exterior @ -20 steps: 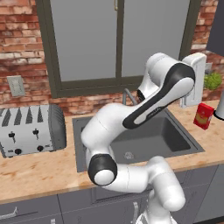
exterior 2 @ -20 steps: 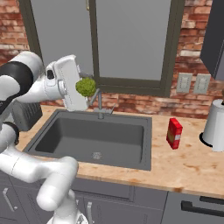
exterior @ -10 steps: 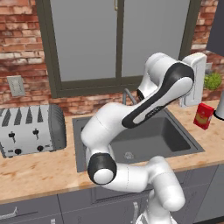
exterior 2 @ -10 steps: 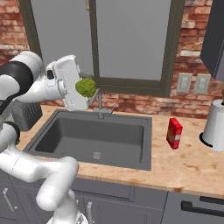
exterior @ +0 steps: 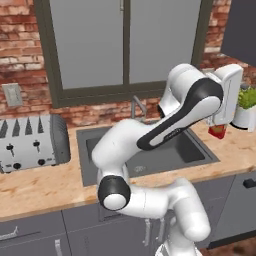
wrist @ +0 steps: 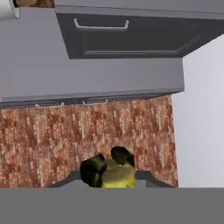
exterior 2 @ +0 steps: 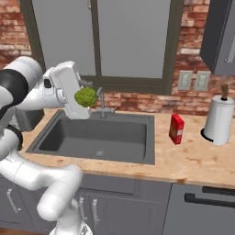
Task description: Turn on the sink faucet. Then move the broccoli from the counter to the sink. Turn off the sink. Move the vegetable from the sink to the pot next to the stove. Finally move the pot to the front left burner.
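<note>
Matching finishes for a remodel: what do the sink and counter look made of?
Sink: probably composite or coated metal, judging by its uniform dark grey matte surface without glare. Counter: looks like wood or wood-look laminate, with light tan grain and reddish blotches.

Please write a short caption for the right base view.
Gripper shut on the broccoli, above the sink.

We list: gripper (exterior 2: 81,97) clamped on broccoli (exterior 2: 85,97), raised above the sink (exterior 2: 94,137); red carton (exterior 2: 176,129) right.
</note>
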Robot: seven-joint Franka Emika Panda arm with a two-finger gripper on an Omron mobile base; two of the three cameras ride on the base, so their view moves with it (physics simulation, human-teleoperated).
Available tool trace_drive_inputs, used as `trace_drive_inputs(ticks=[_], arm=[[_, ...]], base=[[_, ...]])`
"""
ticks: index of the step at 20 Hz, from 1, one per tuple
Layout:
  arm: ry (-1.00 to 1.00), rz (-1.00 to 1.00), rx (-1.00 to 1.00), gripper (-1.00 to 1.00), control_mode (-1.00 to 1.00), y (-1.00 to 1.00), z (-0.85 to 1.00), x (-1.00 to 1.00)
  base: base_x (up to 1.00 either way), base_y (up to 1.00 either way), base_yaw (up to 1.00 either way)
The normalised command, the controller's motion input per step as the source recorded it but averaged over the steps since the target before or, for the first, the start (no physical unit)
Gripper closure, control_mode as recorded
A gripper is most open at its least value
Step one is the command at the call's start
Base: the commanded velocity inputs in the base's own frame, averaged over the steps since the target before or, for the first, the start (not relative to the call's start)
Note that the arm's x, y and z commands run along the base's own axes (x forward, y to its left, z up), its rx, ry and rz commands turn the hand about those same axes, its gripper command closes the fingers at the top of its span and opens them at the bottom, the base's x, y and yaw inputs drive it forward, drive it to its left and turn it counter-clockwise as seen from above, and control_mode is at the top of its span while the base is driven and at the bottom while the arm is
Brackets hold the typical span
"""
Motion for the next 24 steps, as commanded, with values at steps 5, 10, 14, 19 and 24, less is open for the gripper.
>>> trace_drive_inputs(ticks=[5, 10, 14, 19, 24], arm=[[0.00, 0.00, 0.00, 1.00, 1.00, 0.00, 0.00, 0.00], [0.00, 0.00, 0.00, 1.00, 1.00, 0.00, 0.00, 0.00], [0.00, 0.00, 0.00, 1.00, 1.00, 0.00, 0.00, 0.00], [0.00, 0.00, 0.00, 1.00, 1.00, 0.00, 0.00, 0.00], [0.00, 0.00, 0.00, 1.00, 1.00, 0.00, 0.00, 0.00]], base=[[-0.66, -0.06, -0.29], [-0.55, -0.06, -0.32], [-0.42, -0.03, -0.33], [-0.26, 0.00, -0.36], [-0.15, 0.00, -0.41]])
